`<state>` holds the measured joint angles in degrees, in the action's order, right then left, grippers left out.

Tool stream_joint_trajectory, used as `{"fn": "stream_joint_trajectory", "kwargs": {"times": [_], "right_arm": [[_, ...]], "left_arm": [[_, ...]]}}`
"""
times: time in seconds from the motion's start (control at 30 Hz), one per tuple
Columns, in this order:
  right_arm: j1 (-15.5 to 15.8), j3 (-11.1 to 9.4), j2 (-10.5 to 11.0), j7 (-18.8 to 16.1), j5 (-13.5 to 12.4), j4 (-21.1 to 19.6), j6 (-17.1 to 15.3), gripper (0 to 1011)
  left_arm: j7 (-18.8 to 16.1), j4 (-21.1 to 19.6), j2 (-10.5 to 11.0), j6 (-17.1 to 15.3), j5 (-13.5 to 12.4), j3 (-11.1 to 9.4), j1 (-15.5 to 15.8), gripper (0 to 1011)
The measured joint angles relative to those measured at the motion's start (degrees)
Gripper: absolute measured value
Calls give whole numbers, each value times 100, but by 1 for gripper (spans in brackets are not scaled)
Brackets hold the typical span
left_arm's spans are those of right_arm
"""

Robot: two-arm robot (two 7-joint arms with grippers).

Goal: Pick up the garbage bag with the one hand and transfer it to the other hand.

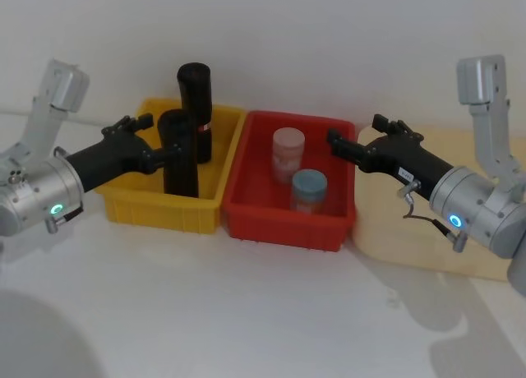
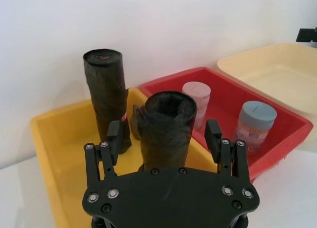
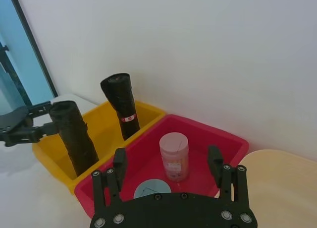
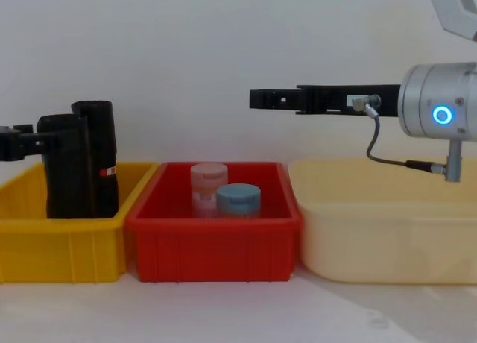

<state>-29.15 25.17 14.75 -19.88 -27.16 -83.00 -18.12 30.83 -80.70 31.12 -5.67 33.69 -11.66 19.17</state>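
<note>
1. White tabletop (image 1: 246,312) and a bare white wall frame the yellow bin (image 1: 156,209). The garbage bag (image 1: 181,177) stands upright at the front of the bin, just beside a like roll (image 1: 196,90) with a red-white label.
2. Our left gripper (image 2: 164,126) has its fingers spread to either side of the bag's upper half. A slim gap shows on each side, so nothing is clamped.
3. Our right gripper (image 1: 335,138) hangs with fingers wide, holding nothing, above the edge where the red bin (image 1: 246,218) meets the cream bin (image 1: 386,238).
4. We judge the bag light, crinkled and yielding. Its matte film looks unlikely to slip, though a hard squeeze would dent it.
5. We would close about where the fingers stand, leaving the lower length free for the right gripper.
</note>
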Motion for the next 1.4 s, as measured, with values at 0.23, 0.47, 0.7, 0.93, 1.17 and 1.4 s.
{"fn": "stream_joint_trajectory", "kwargs": {"times": [0.23,0.47,0.7,0.93,1.17,1.4], "right_arm": [[13,-4,35,-38,-74,-6,53,1001],[24,-38,75,-81,-165,4,98,1001],[24,-45,141,-134,-233,37,106,1001],[-1,1,198,-186,-265,113,93,1001],[-42,72,234,-249,-295,202,60,1001],[-142,208,233,-342,-293,315,-1,1001]], "left_arm": [[-7,166,-108,1,-33,-152,212,1001],[-80,320,-209,-34,-130,-333,442,1001],[-127,396,-259,-60,-185,-430,566,987],[-156,443,-289,-76,-217,-491,640,818],[-172,470,-307,-84,-236,-523,683,630],[-181,486,-317,-89,-247,-544,708,465]]}}
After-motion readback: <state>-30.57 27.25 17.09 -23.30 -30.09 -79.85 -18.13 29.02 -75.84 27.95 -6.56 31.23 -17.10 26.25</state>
